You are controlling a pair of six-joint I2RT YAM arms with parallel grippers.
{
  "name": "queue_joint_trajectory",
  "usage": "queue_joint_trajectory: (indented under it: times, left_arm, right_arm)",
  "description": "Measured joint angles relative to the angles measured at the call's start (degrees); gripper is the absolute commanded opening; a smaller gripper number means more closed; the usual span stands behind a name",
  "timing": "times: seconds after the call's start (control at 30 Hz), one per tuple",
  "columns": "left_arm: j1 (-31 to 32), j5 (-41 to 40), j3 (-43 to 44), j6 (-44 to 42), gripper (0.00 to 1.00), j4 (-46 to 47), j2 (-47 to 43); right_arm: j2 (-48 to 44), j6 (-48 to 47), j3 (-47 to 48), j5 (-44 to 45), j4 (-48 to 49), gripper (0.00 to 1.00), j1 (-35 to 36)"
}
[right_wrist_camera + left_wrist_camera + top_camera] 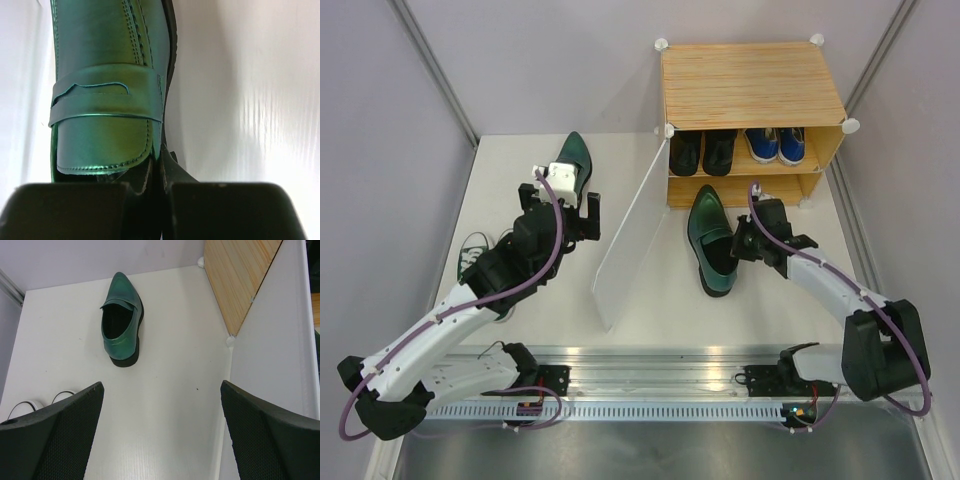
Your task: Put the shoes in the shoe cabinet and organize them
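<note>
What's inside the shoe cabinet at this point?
The shoe cabinet holds, on its upper shelf, black dress shoes left, blue sneakers right. Nothing shows at the lower shelf front; its back is covered from above.

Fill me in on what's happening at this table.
Two arms are loading shoes into the wood-grain shoe cabinet. The right gripper is shut on the side of a dark green loafer just before the cabinet. The left gripper hangs open near the other green loafer. Black dress shoes and blue sneakers sit on the upper shelf.
</note>
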State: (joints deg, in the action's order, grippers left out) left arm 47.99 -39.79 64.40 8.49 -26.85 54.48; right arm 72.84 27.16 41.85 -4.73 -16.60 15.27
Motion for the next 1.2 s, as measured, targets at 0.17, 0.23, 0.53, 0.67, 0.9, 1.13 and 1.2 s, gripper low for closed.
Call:
queue_joint_trajectory:
  times: [0.17, 0.23, 0.53, 0.67, 0.9, 1.13, 1.2]
  left_arm:
    - [0.0, 0.5, -0.1, 0.0, 1.00, 0.0, 0.0]
    - [0.0, 0.9, -0.1, 0.0, 1.00, 0.0, 0.0]
    - [0.0, 1.4, -0.1, 0.0, 1.00, 0.0, 0.0]
    - [0.0, 1.4, -0.2, 0.0, 1.00, 0.0, 0.0]
    - [0.0, 2.3, -0.3, 0.0, 0.99, 0.2, 0.0]
    - [0.0, 2.9, -0.3, 0.0, 1.00, 0.3, 0.0]
    - [0.0, 2.9, -0.3, 0.0, 1.00, 0.3, 0.0]
  right_arm:
    - [7.2, 0.0, 6.3, 0.5, 2.9, 0.01, 0.0]
    - [10.5, 0.0, 8.9, 1.1, 4.3, 0.01, 0.0]
    - [22.1, 0.0, 18.7, 2.5, 7.3, 0.01, 0.0]
    - [25.2, 0.3, 21.4, 2.7, 8.2, 0.01, 0.0]
    - [29.1, 0.9, 23.6, 2.5, 10.1, 0.01, 0.0]
    - [30.8, 1.1, 24.8, 2.0, 11.6, 0.01, 0.6]
    - [31.2, 1.3, 25.1, 1.8, 12.1, 0.02, 0.9]
